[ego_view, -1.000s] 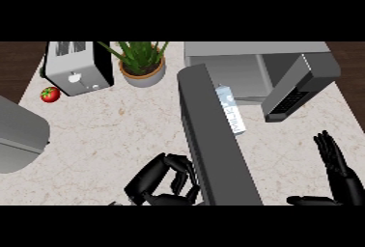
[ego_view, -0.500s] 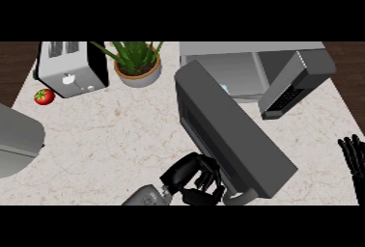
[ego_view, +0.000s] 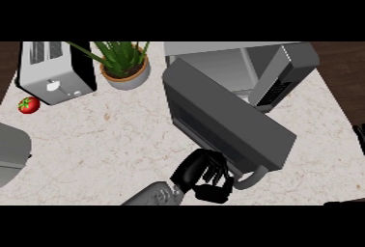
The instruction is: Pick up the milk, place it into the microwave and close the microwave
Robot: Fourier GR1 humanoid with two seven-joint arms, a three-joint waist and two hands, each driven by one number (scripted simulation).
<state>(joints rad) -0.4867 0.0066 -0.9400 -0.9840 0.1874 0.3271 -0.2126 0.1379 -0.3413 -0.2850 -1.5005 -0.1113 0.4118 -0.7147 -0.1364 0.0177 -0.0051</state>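
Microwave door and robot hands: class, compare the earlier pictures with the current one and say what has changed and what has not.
The microwave door has swung further round, towards closing, showing more of its face. The left robot hand has followed it, fingers curled by the door's handle. The right robot hand, raised and open at the right edge earlier, has all but left the view. The toaster, potted plant and tomato keep their places on the counter.

I see even, bright light across the pale counter, with no glare. The microwave door throws only a faint, soft shadow beneath its lower edge.
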